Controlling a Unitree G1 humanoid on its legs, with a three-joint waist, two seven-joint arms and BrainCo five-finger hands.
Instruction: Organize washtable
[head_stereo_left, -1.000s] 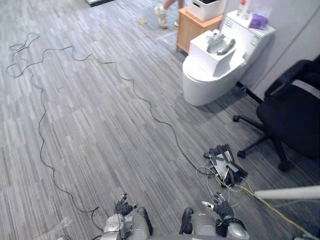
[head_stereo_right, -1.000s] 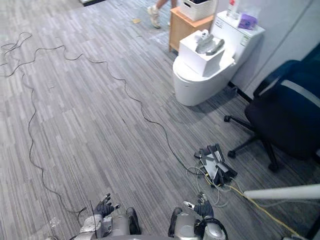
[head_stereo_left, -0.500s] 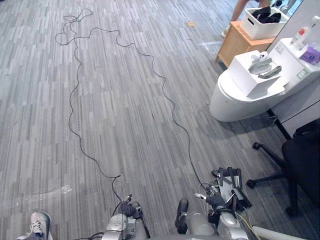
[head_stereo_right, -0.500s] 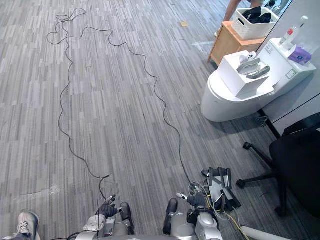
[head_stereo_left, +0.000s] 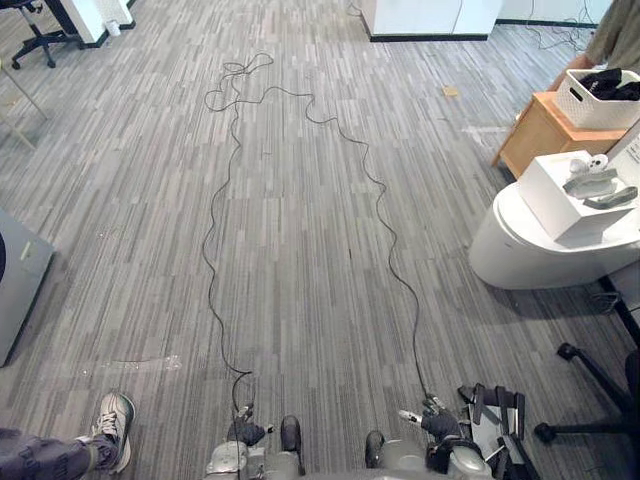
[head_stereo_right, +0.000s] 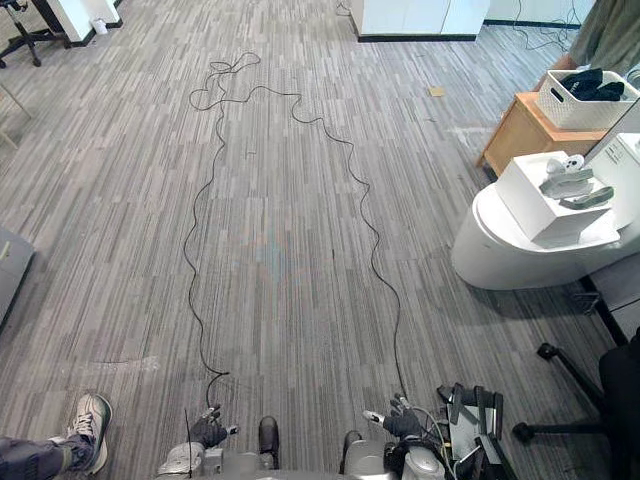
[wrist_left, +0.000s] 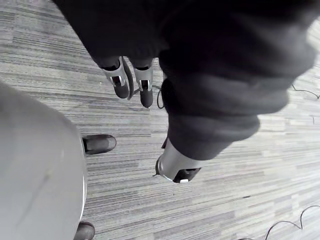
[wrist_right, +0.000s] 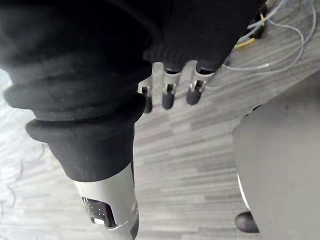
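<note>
My left hand (head_stereo_left: 247, 434) hangs low at my side over the grey carpet, fingers (wrist_left: 131, 82) straight and relaxed, thumb (wrist_left: 175, 167) apart, holding nothing. My right hand (head_stereo_left: 437, 424) hangs the same way, its fingers (wrist_right: 170, 92) loose and empty. Far to the right stands a white toilet (head_stereo_left: 530, 250) with a white box (head_stereo_left: 562, 205) on its lid and grey items (head_stereo_left: 590, 183) on the box. Behind it is a wooden cabinet (head_stereo_left: 535, 135) carrying a white basket (head_stereo_left: 600, 95) with dark cloth inside.
A pile of black power strips (head_stereo_left: 495, 415) lies by my right hand, an office chair's base (head_stereo_left: 590, 400) beyond it. A person's shoe (head_stereo_left: 112, 420) is at lower left, another person (head_stereo_left: 620, 30) at upper right. A grey unit (head_stereo_left: 15, 280) sits at the left edge.
The camera has swung left: the toilet and cabinet slid to the right edge, and more floor, a shoe and a grey unit came in on the left. Both hands stay hanging.
</note>
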